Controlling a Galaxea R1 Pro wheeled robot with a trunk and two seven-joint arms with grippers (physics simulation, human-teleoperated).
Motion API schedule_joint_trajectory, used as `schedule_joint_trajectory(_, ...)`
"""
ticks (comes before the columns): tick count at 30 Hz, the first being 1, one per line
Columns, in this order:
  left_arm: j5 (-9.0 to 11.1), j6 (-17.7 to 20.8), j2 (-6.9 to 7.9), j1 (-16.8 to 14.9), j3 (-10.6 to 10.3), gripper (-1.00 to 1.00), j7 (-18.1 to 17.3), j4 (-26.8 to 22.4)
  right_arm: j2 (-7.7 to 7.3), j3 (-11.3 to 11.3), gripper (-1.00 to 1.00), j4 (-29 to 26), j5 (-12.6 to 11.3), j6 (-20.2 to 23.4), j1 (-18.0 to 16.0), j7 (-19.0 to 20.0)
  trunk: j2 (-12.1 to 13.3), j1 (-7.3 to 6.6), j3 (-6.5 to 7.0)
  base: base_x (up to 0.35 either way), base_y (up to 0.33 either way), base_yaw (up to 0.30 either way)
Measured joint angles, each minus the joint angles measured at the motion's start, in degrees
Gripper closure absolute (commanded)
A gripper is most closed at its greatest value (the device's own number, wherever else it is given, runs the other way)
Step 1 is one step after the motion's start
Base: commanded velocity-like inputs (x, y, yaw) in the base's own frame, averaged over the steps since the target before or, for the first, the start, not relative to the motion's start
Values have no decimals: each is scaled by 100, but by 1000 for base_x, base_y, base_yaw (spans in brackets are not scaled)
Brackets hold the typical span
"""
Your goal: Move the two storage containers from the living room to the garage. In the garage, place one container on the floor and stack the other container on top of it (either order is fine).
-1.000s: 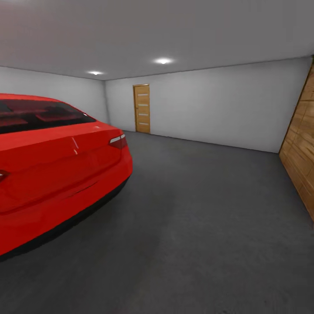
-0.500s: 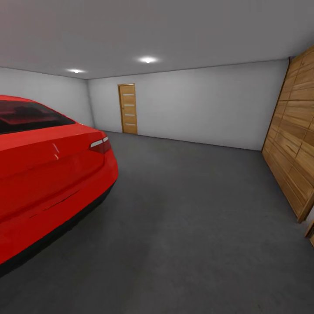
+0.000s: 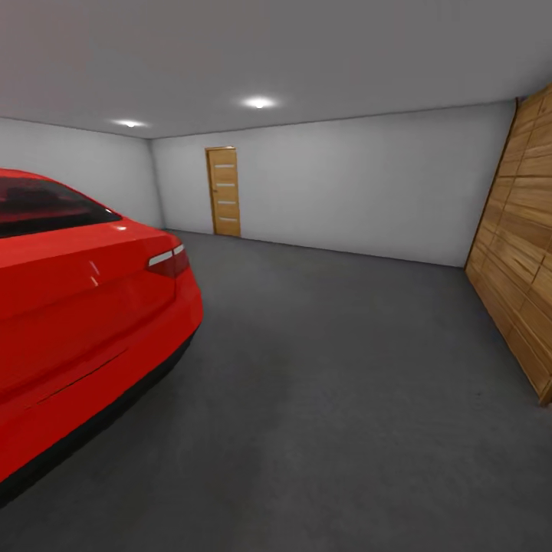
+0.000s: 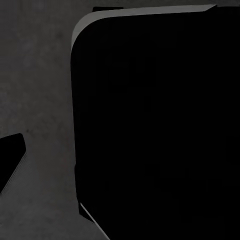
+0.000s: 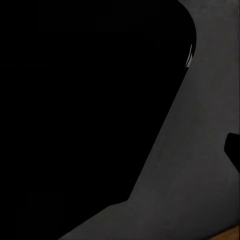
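In the garage, head view facing the far wall. Open dark grey floor ahead, red car on the left, wood panelling on the right, wooden door at the back. No storage containers visible here. Wrist views give dark shapes over floor (likely robot body), so claw state: cannot tell. My read: robot is in transit. Keep to the open middle, clear of the car's bumper, and turn slowly.
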Motion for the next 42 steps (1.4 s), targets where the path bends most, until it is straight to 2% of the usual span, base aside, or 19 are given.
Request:
schedule_joint_trajectory(23,14,8,0,0,7,-100,13,0,0,33,-100,0,27,-12,0,-6,0,0,0,322,0,0)
schedule_joint_trajectory(33,16,6,0,0,7,-100,10,0,-7,36,-100,-3,54,-156,0,-8,0,0,0,322,0,-3)
schedule_joint_trajectory(42,16,3,0,0,7,-100,14,-1,-6,30,-100,-3,42,-167,0,-8,0,0,0,322,0,-195)
